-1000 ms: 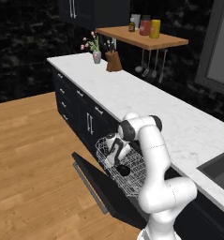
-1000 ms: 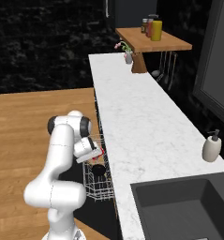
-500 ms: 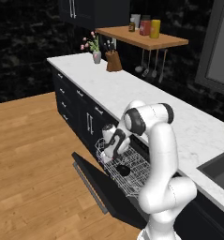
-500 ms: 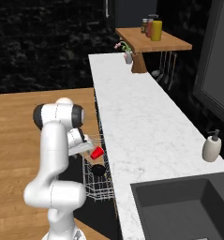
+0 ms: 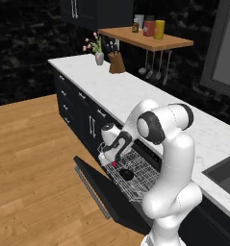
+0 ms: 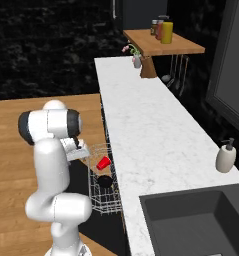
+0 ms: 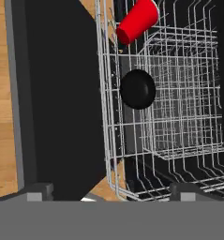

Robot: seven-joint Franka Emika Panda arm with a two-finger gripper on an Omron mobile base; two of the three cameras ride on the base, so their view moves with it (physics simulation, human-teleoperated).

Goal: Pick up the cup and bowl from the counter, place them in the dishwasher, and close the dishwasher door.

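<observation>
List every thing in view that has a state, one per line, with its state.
cup: lying on its side in the rack, released.
bowl: upside down in the rack.
rack: pulled out over the open door.
dishwasher door: partly open, sloping.
gripper: open, holding nothing, above the rack.

Cup (image 7: pixel 137 21) — now free of fingers (image 7: pixel 37 191)

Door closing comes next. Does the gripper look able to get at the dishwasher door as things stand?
Probably yes: the gripper is open above the partly lowered dishwasher door, whose black panel lies bare; the cup and bowl sit in the rack.
</observation>
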